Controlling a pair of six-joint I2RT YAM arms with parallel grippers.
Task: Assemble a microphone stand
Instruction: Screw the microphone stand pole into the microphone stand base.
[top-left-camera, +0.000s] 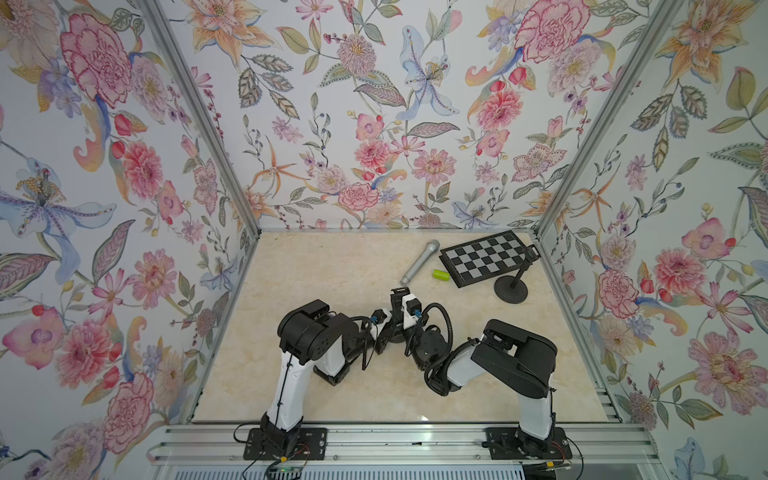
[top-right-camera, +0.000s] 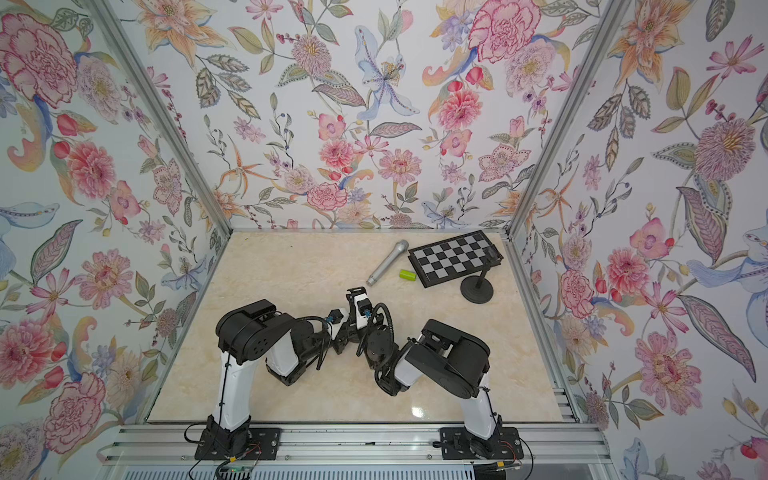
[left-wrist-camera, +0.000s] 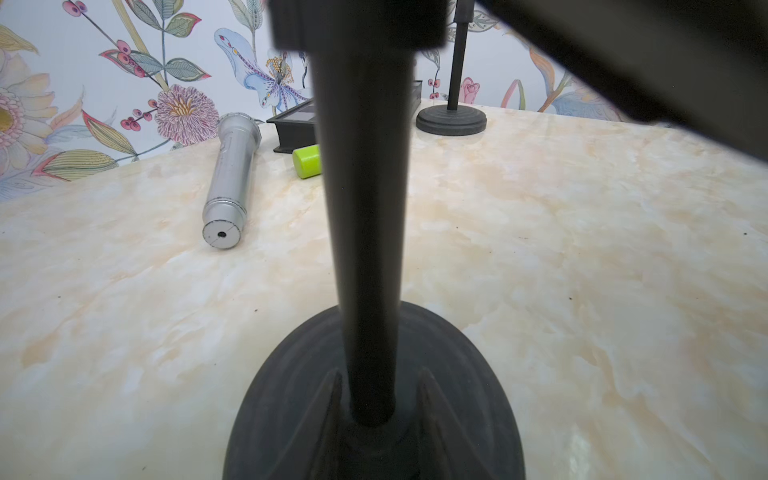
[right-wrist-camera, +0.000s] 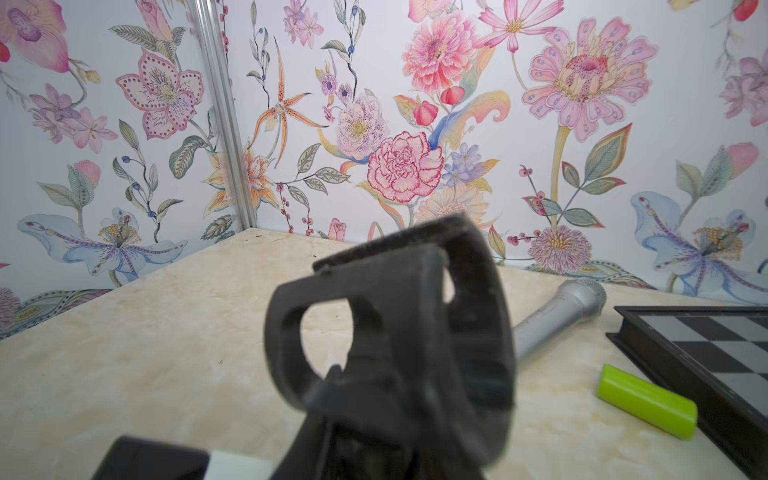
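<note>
Mic clip (right-wrist-camera: 395, 332) fills the foreground of the right wrist view; the right tool (top-left-camera: 400, 301) is closed on it at the top of the stand pole (left-wrist-camera: 365, 208); the left tool (top-left-camera: 383, 332) is clamped on that pole lower down; the pole stands upright in its round base (left-wrist-camera: 291, 395), which rests on the surface (top-left-camera: 311, 270) between the two arms; microphone (top-left-camera: 419, 262), green cylinder (top-left-camera: 441, 274), chessboard (top-left-camera: 486, 257) and second stand (top-left-camera: 512, 289) are grouped toward the far right corner, well apart from the base.
</note>
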